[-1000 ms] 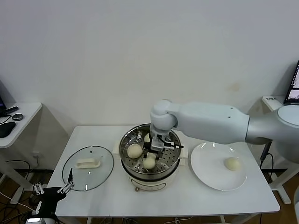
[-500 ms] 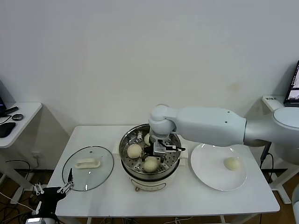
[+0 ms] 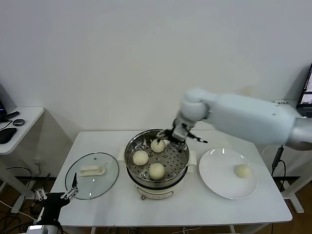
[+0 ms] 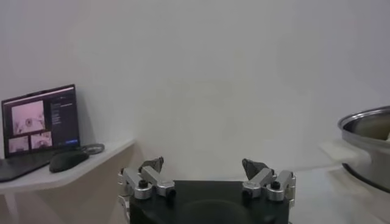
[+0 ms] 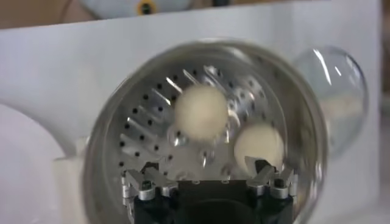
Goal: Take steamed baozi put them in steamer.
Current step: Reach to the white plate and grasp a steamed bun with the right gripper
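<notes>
The steamer (image 3: 146, 186) stands mid-table, a shiny steel pot on a cream base, with three steamed baozi on its perforated tray (image 3: 170, 158): one at the back (image 3: 157, 145), one on the left (image 3: 140, 157), one at the front (image 3: 156, 170). A further baozi (image 3: 242, 170) lies on the white plate (image 3: 219, 187) to the right. My right gripper (image 3: 184, 138) hovers over the steamer's far right rim, open and empty. Its wrist view looks down on the gripper (image 5: 204, 173), the tray and two baozi (image 5: 201, 112) (image 5: 259, 143). My left gripper (image 3: 54, 199) (image 4: 203, 167) is parked open, raised at the table's front left.
A round glass lid (image 3: 91, 174) with a cream handle lies left of the steamer. A side desk with a laptop (image 4: 39, 122) and mouse stands further left. Another small table and a screen are at the far right.
My right gripper opened and left a baozi at the front of the tray. It then rose and drew back to the right, over the far rim.
</notes>
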### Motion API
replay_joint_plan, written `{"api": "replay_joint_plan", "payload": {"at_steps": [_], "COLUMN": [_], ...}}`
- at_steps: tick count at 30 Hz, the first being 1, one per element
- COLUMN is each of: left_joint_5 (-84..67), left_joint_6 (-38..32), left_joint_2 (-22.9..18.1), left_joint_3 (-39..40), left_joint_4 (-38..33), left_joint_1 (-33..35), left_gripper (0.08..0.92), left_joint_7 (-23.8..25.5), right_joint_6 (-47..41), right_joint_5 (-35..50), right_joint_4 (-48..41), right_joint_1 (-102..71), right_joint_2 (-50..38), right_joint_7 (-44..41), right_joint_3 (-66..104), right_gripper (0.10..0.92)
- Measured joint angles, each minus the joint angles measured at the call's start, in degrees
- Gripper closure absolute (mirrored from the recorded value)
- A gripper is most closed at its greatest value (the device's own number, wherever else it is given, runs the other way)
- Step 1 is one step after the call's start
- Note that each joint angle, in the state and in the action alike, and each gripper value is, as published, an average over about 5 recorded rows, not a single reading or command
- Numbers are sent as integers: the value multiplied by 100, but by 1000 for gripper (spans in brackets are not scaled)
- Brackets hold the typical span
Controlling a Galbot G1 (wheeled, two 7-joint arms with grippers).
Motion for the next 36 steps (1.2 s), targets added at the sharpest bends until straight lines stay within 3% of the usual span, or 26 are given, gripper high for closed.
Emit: {"api": "replay_joint_plan", "payload": {"at_steps": [8,16,36], "left_joint_5": [23,33,65], "left_joint_6": [0,4,26], "left_joint_2": [72,108,52], "left_joint_3": [113,180,135], "left_joint_4": [85,142,143], "left_joint_1": [-84,-102,3], "left_gripper": [177,177,177], "left_joint_7": [14,26,39], "right_joint_6": [-1172,-1487,-1134], "right_joint_5": [31,-417,-1684], "right_joint_4": [-105,-541,-2063], "right_joint_1": [-408,-1554,-3770], "right_joint_2": [-1281,-2067,-1812], "right_joint_7": [-94,-191,-195], "right_joint_3": [568,1564,3425], "right_gripper": [203,203,203]}}
